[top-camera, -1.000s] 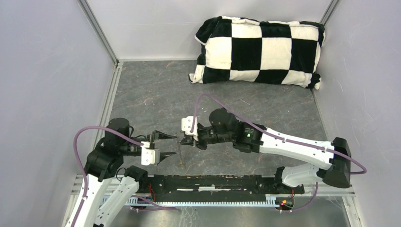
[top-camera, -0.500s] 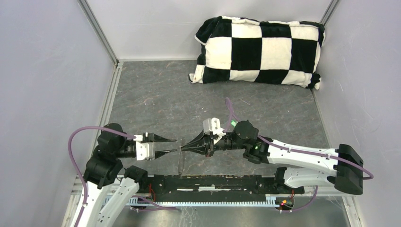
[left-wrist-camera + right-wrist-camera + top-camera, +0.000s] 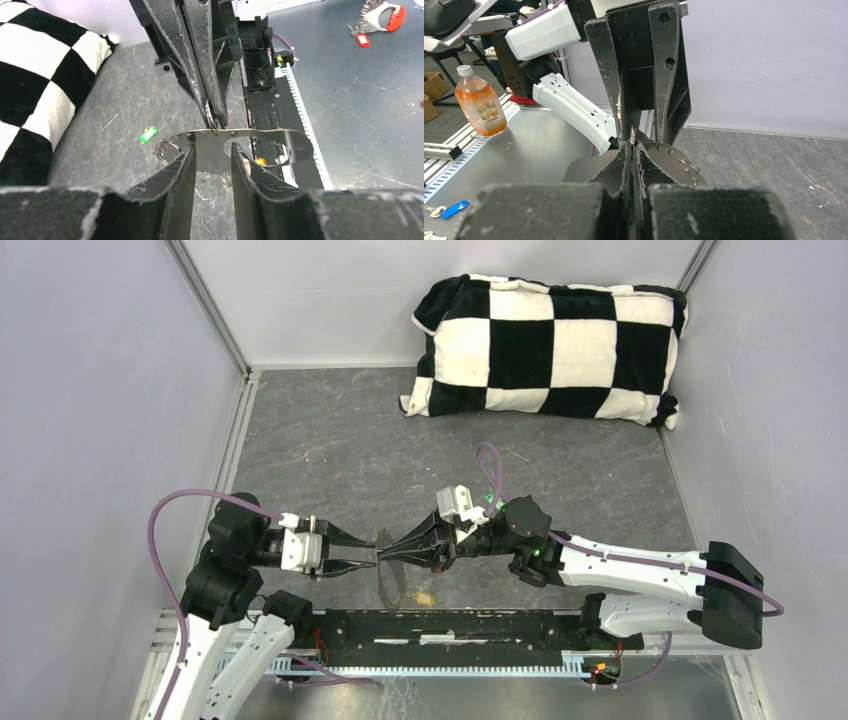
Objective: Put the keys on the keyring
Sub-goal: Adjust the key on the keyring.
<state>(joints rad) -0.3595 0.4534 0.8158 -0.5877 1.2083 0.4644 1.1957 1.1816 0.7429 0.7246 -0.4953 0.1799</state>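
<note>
Top external view: the right gripper [image 3: 386, 555] is now brought tip-to-tip with the left gripper [image 3: 370, 551] at lower centre of the frame. A second earlier it is seen higher up and turned differently. The right jaws are pressed together on the small ring at the top of the keyring [image 3: 212, 147], which is seen hanging below those tips at centre of the left wrist view, clear of the table [image 3: 330, 450]. The left jaws are narrower than a second ago but not closed. The fingers [image 3: 177, 172] are set either side of the keyring's flat holed tab, and contact cannot be confirmed. This is judged to be a handover or two-handed brace being set up so the ring can be worked. Only the yellow-orange key is threaded. The green key [image 3: 148, 134] is seen lying on the table, left of centre in the left wrist view. The yellow-orange key [image 3: 425, 597] is now shown just below the right gripper, where nothing was visible half a second ago. How it came to be there cannot be told.
</note>
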